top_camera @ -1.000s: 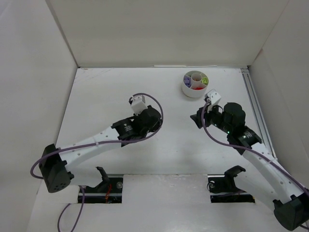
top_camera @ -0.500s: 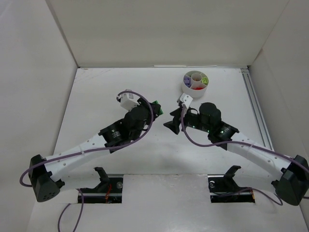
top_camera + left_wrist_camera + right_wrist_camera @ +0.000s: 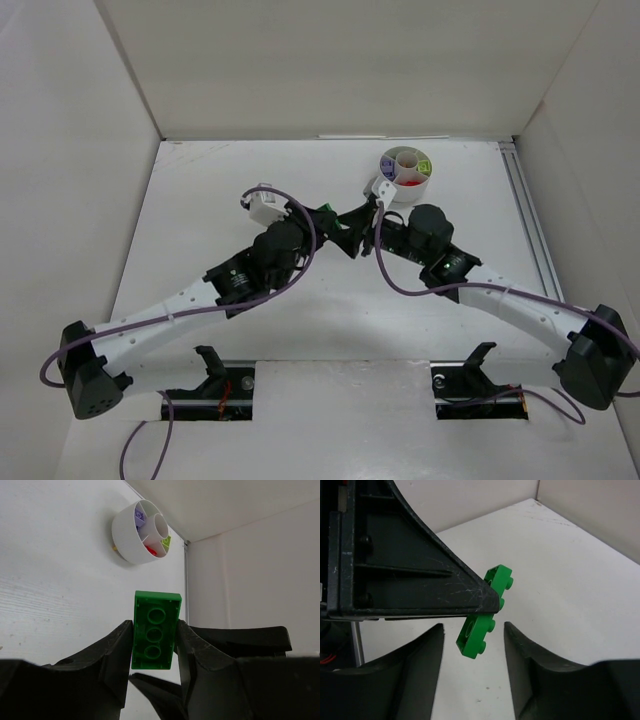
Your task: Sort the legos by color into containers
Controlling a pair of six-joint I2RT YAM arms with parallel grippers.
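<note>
Left gripper (image 3: pixel 155 637) clamps green plate (image 3: pixel 156 611), long axis toward twelve o'clock; right gripper (image 3: pixel 473 630), half open, flanks it.

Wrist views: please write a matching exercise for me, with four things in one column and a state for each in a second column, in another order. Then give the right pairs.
Things
1. plate
2. dish
3. left end effector
4. right end effector

States
A. open, straddling the plate without touching it
B. white and round, with purple, red and lime pieces inside
C. green, gripped in the air
D. shut on the plate

Pairs: 1-C, 2-B, 3-D, 4-A
</note>
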